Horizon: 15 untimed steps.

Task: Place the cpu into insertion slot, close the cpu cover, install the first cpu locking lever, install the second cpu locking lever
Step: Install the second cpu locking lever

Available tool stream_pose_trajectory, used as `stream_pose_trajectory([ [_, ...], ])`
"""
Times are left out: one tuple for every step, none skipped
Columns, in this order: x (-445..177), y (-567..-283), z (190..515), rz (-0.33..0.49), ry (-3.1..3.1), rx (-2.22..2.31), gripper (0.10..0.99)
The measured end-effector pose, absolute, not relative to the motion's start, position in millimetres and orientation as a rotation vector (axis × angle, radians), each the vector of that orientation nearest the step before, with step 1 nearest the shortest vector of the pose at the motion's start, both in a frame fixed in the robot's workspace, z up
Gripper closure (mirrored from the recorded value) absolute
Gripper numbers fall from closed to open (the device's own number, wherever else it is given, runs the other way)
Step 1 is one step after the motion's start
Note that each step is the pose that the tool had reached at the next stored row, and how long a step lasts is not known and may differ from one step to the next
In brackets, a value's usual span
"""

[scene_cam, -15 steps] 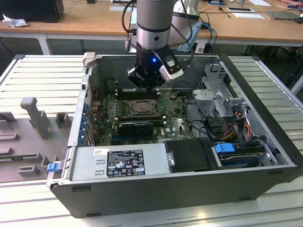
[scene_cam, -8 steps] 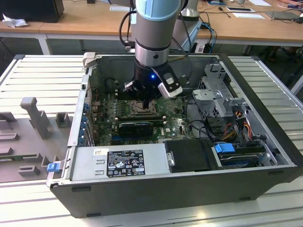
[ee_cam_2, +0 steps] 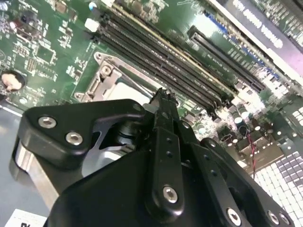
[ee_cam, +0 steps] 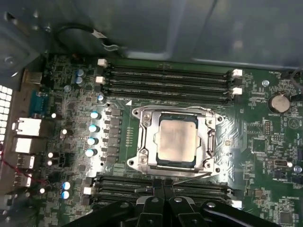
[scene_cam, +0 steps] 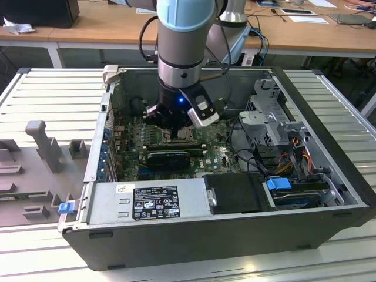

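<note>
While the cpu (ee_cam: pixel 176 140) sits in the insertion slot (ee_cam: pixel 142 142), the cpu cover (ee_cam: pixel 208 124) lies closed over it; the gripper (ee_cam: pixel 163 185) hovers just beside. Its fingers (ee_cam: pixel 157 187) are clenched together, grasping nothing.

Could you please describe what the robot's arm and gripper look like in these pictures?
In the exterior view the arm is a silvery-grey tube with a pale blue joint cap, black cables looping beside it, and a small blue light glowing at its black wrist. The gripper is matte black; in both wrist views its linkage arms carry round silver screw heads.
</note>
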<state>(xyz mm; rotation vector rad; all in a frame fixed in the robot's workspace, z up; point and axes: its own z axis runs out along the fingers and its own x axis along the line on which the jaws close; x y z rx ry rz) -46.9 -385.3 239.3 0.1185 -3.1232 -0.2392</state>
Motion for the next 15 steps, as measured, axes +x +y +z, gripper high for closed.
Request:
stream_pose_trajectory([
  [-48.7, -385.8, 238.5, -0.256, -3.122, 0.123, 0.980],
  [-49.2, -386.1, 237.4, -0.262, -3.121, 0.126, 0.980],
  [-49.2, -386.1, 235.8, -0.264, -3.121, 0.127, 0.980],
  [-49.3, -386.4, 233.5, -0.263, -3.121, 0.127, 0.980],
  [-49.4, -386.5, 231.8, -0.263, -3.121, 0.128, 0.980],
  [-49.4, -387.0, 228.3, -0.263, -3.120, 0.129, 0.980],
  [-49.4, -387.1, 226.1, -0.264, -3.120, 0.130, 0.980],
  [-49.5, -387.2, 224.7, -0.267, -3.120, 0.133, 0.980],
  [-49.7, -387.4, 222.6, -0.271, -3.119, 0.139, 0.980],
  [-49.9, -387.6, 220.7, -0.273, -3.118, 0.143, 0.980],
  [-50.2, -387.7, 218.9, -0.276, -3.118, 0.148, 0.980],
  [-51.3, -388.4, 217.5, -0.288, -3.117, 0.153, 0.980],
  [-53.6, -389.8, 216.5, -0.309, -3.115, 0.156, 0.980],
  [-55.9, -391.7, 215.7, -0.332, -3.113, 0.158, 0.980],
  [-58.2, -393.7, 214.9, -0.361, -3.110, 0.161, 0.980],
])
